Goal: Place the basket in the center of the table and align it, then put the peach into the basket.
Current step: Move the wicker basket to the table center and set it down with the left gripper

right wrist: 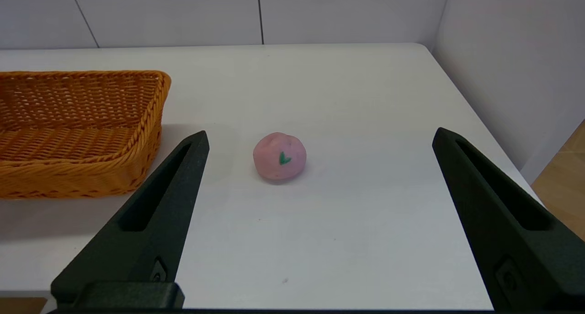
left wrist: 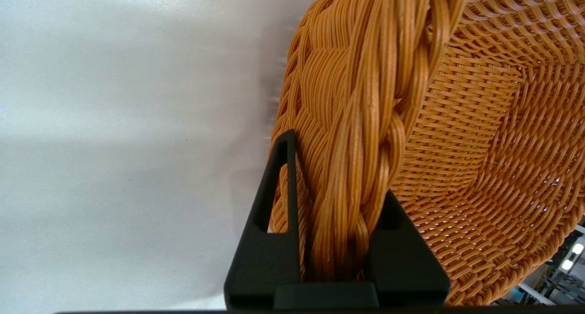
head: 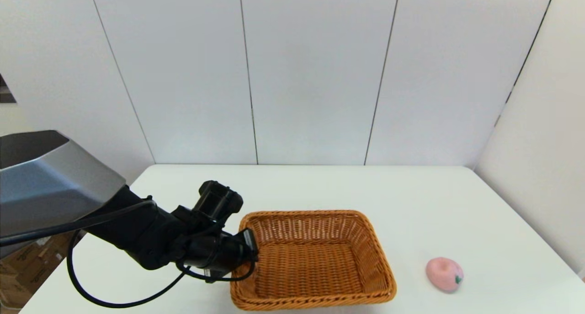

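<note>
An orange-brown wicker basket (head: pixel 315 254) sits near the front middle of the white table (head: pixel 411 199), empty. My left gripper (head: pixel 249 252) is shut on its left braided rim; in the left wrist view the two black fingers (left wrist: pixel 269 241) pinch the basket rim (left wrist: pixel 361 135), one outside the wall and one inside. The pink peach (head: pixel 444 274) lies on the table to the right of the basket. In the right wrist view the peach (right wrist: pixel 279 156) shows its green leaf mark, the basket (right wrist: pixel 77 131) lies beside it, and my right gripper (right wrist: pixel 320 138) stands open well short of the peach.
White wall panels close off the back and the right side of the table. The table's right edge (right wrist: pixel 493 140) runs near the peach. Bare tabletop lies behind the basket and between the basket and the peach.
</note>
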